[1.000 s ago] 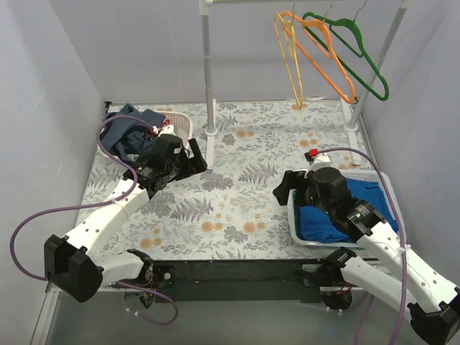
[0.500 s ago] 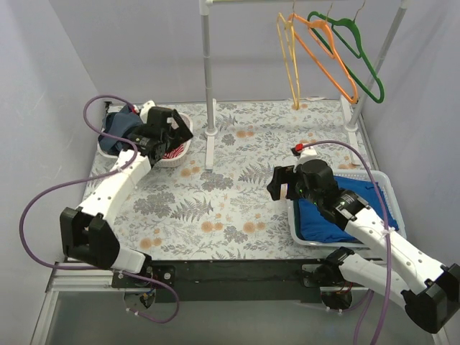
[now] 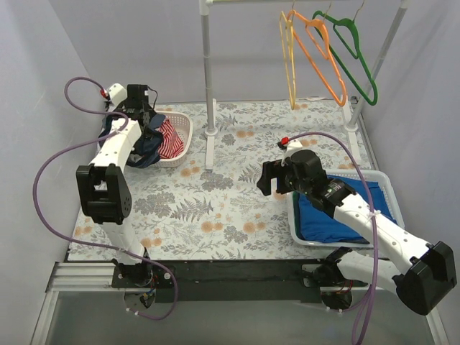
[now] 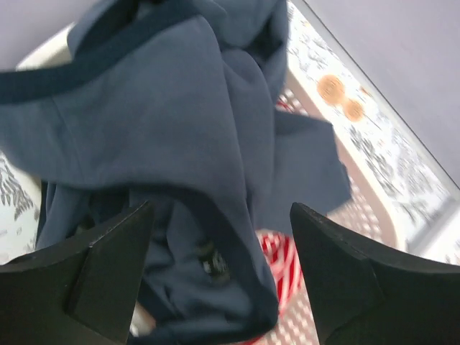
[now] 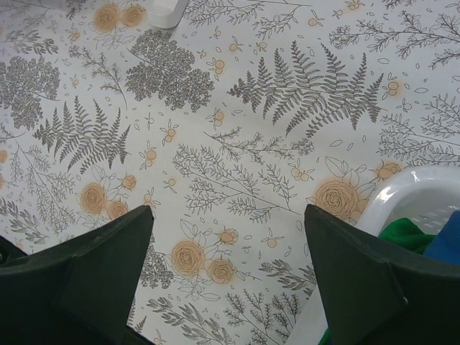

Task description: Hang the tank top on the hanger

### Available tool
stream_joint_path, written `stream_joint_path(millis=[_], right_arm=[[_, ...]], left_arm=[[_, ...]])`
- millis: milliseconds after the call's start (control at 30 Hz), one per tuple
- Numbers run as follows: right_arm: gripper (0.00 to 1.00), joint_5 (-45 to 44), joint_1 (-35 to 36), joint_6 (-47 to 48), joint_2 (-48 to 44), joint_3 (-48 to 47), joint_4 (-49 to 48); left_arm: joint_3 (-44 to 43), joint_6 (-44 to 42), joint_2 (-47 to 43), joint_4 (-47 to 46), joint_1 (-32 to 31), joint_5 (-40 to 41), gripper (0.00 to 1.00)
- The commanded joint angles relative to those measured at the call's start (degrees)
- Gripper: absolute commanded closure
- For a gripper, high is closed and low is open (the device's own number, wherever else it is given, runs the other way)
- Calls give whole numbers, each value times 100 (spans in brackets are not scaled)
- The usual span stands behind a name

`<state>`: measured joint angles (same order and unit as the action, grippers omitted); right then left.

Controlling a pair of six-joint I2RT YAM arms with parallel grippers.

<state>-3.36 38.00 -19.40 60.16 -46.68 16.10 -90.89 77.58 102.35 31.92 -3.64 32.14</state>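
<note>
The tank top, surely soft and light, is being held crumpled in the far-left basket under the open left gripper; its thick hem is being preferred for pinching. The right gripper is being held open, empty.

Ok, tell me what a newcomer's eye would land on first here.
First, three hangers hanging at the far right: a yellow hanger, an orange hanger and a green hanger. Then the left gripper, open, hovering over the navy tank top heaped in the white basket at the far left. The right gripper, also open, hangs above the flowered table beside a tray of bright blue cloth.
</note>
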Motion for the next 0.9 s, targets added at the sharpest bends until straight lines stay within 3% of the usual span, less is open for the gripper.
stream_joint_path(millis=[0, 167, 200, 267, 300, 500, 600, 867], right_arm=[[6, 230, 6, 50, 92, -219, -309], [7, 230, 6, 68, 154, -210, -326], [7, 239, 6, 59, 163, -193, -335], [7, 247, -3, 50, 189, -202, -335], [8, 265, 6, 33, 180, -219, -335], [8, 300, 6, 41, 215, -360, -353], [9, 309, 6, 76, 242, -421, -353], [9, 300, 6, 164, 259, -763, -239]], left_arm=[[-560, -77, 514, 156, 223, 530, 25], [-1044, -23, 840, 350, 285, 425, 54], [-1132, -76, 814, 350, 285, 407, 67], [-1255, -129, 743, 402, 285, 389, 76], [-1343, -129, 673, 455, 285, 389, 86], [-1896, -542, 146, 359, 285, 73, 89], [-2142, -779, -91, 271, 285, -111, 100], [-2433, -1079, -1101, -458, 276, -1340, 100]])
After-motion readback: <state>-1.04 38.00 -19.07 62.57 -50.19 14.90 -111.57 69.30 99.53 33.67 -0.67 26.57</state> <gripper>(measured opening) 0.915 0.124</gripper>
